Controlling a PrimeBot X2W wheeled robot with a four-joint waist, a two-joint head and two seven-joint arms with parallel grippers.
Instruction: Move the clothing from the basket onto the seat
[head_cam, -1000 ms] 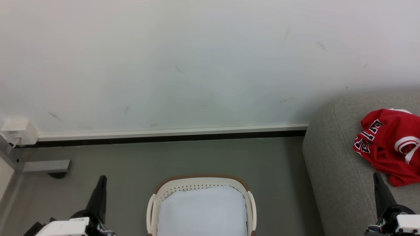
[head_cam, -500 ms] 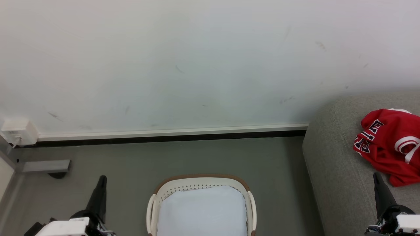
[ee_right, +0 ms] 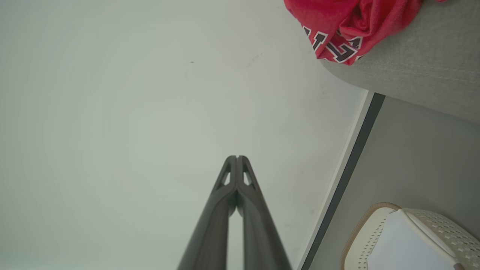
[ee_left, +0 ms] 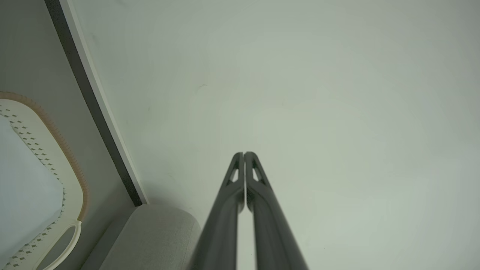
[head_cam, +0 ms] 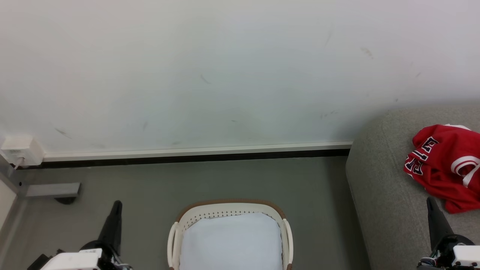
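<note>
The red clothing point(head_cam: 446, 165) with white trim and dark lettering lies crumpled on the grey seat point(head_cam: 378, 195) at the right; the right wrist view catches the clothing point(ee_right: 337, 26) on the seat point(ee_right: 423, 71) too. The cream basket point(head_cam: 229, 207) with its brown rim stands on the floor at bottom centre, holding just its pale lining; its rim point(ee_left: 77, 187) and wall point(ee_right: 438, 225) show in both wrist views. My left gripper point(head_cam: 117, 204) rests shut at lower left, fingertips together point(ee_left: 244, 153). My right gripper point(head_cam: 429, 200) is shut before the seat, tips meeting point(ee_right: 237, 157), holding nothing.
A pale wall point(head_cam: 225, 75) with a white and black skirting point(head_cam: 195, 153) runs behind the grey floor point(head_cam: 225, 180). A white socket box point(head_cam: 20, 150) and a grey bracket point(head_cam: 52, 190) sit at the far left.
</note>
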